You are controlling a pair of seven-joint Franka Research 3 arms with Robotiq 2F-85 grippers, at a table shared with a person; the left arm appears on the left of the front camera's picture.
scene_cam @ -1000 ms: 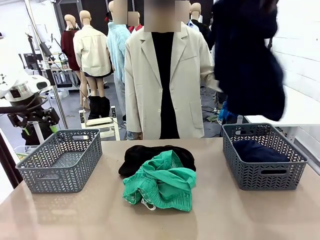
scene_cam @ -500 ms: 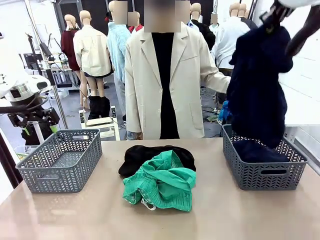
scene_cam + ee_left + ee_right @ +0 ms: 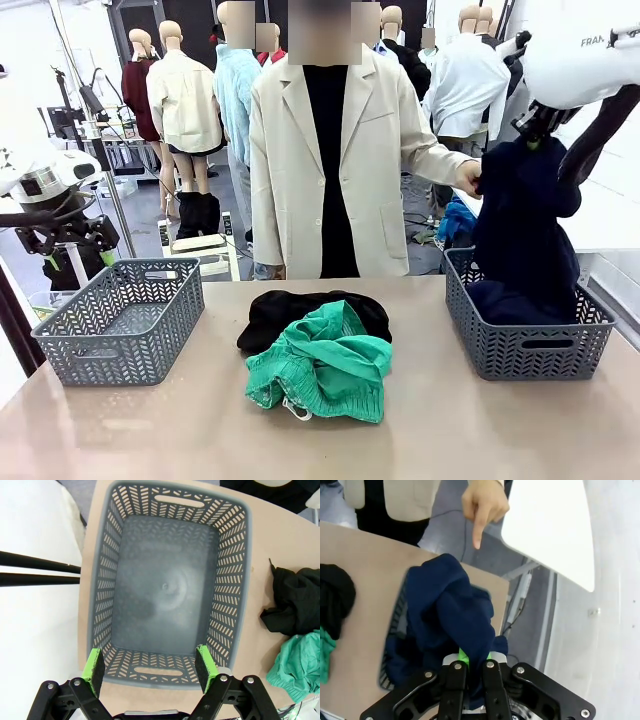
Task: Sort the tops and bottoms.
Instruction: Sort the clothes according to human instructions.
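Navy garment (image 3: 520, 230) hangs at frame right, pinched in the closed right gripper (image 3: 470, 662), hem inside the right basket (image 3: 530, 355) (not released). Green garment (image 3: 325, 370) and black garment (image 3: 290, 310) lie centre, unsorted; left gripper (image 3: 150, 665) hovers open above the left basket (image 3: 100, 605).

**A:** How is the light in the front view?

**B:** Bright and even. The table (image 3: 480, 430) has a soft sheen, and only a faint shadow sits straight beneath the green garment (image 3: 325, 375). The white wall (image 3: 610, 170) at the right is nearly washed out.

**A:** And the left wrist view?

**B:** The wide lens makes the basket (image 3: 107, 605) curve at its sides. A pale glare spot lies on its floor beside a darker smudge. The white surface (image 3: 35, 645) next to it is blown out.

**A:** The right wrist view?

**B:** The navy garment (image 3: 450, 615) is lit enough that its folds show clearly. The white board (image 3: 555, 525) glares, and the pointing hand (image 3: 482, 502) looks slightly soft.
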